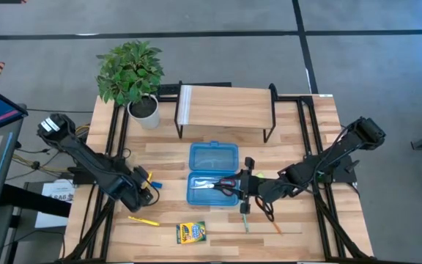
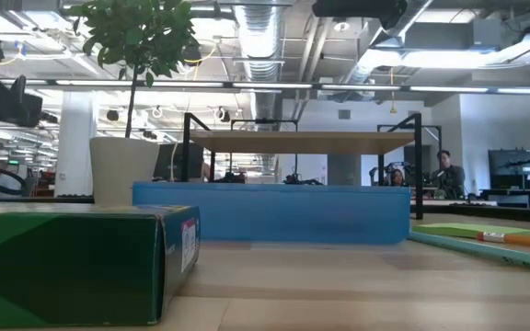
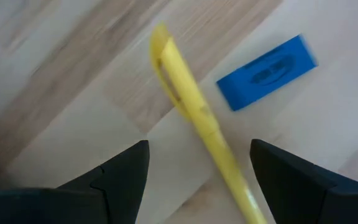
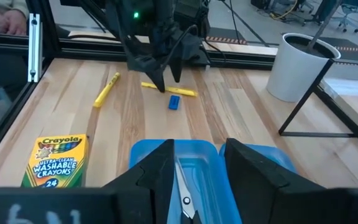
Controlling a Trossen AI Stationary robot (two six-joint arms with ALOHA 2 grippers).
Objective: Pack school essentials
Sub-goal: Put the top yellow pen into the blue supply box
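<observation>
The left gripper [image 3: 197,180] hung low over the left side of the wooden table [image 1: 299,147], its two dark fingers spread wide and empty, straddling a slim yellow pen-like marker [image 3: 197,118] that lay flat on the boards. A small blue rectangular eraser [image 3: 267,71] lay just beside the marker, apart from it.

To take the marker cleanly, the fingers probably needed to drop straight down with the barrel centred between them, and close across it rather than along it, keeping clear of the eraser so it was not nudged away.

The right gripper [image 4: 197,168] hovered over the near half of the open blue translucent plastic case [image 1: 212,173] at the table's centre. A pair of red-handled scissors [image 1: 224,185] lay in that half below it; its fingers were parted and held nothing.

A second yellow marker [image 4: 106,88] lay nearer the table's front left, with the yellow-green cardboard crayon box [image 1: 190,232] at the front edge.
</observation>
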